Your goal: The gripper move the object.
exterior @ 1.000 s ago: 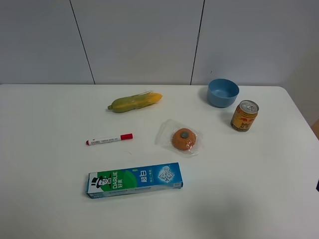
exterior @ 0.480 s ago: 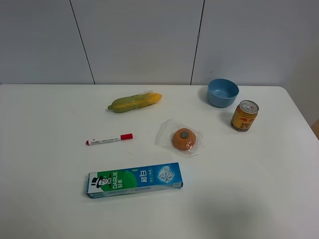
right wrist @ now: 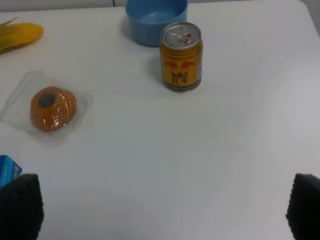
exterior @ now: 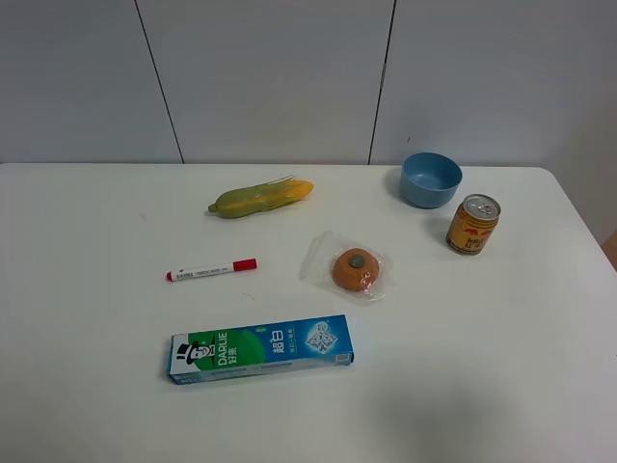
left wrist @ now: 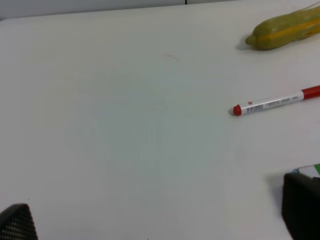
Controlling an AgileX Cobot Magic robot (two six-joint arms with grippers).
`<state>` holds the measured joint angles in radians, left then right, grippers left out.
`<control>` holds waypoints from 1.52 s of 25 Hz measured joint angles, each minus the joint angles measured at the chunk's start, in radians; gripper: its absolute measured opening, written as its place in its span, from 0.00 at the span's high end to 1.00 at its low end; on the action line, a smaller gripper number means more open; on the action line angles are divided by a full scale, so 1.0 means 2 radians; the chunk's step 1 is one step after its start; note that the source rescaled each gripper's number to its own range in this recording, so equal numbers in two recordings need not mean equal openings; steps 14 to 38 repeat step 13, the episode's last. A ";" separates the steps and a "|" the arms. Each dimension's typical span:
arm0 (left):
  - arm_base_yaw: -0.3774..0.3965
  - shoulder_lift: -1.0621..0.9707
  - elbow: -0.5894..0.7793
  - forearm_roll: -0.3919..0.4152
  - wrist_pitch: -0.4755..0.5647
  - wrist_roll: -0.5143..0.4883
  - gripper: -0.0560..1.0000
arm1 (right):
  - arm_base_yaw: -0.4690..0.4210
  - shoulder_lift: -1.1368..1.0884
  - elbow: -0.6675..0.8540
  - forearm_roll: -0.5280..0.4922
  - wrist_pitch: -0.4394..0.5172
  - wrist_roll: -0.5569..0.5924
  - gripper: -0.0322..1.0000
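Observation:
The light-blue bowl (exterior: 432, 179) stands upright and empty at the back right of the white table (exterior: 77, 386), just behind the gold-and-red drink can (exterior: 472, 224). It also shows in the right wrist view (right wrist: 156, 20), behind the can (right wrist: 181, 56). My right gripper (right wrist: 162, 210) is open, its dark fingertips (right wrist: 20, 207) wide apart, well short of the can and the bowl. My left gripper (left wrist: 160, 215) is open over bare table, with nothing in it. Neither gripper shows in the exterior high view.
A corn cob (exterior: 260, 198), a red-capped marker (exterior: 212, 271), a wrapped orange bun (exterior: 356, 269) and a blue-green toothpaste box (exterior: 260, 348) lie on the table. The table's right edge (exterior: 588, 231) runs close to the can.
A dark sliver of the right arm at the right edge of the exterior high view one second ago is gone. Nothing on the table has moved.

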<state>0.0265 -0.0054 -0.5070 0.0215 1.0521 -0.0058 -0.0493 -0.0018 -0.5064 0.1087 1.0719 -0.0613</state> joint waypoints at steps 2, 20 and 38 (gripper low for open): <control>0.000 0.000 0.000 0.000 0.000 0.000 0.00 | 0.000 0.000 0.000 -0.002 0.000 0.005 0.00; 0.000 0.000 0.000 0.000 0.000 0.000 0.00 | 0.000 0.000 0.000 -0.002 0.000 0.009 0.00; 0.000 0.000 0.000 0.000 0.000 0.000 0.00 | 0.000 0.000 0.000 -0.002 0.000 0.009 0.00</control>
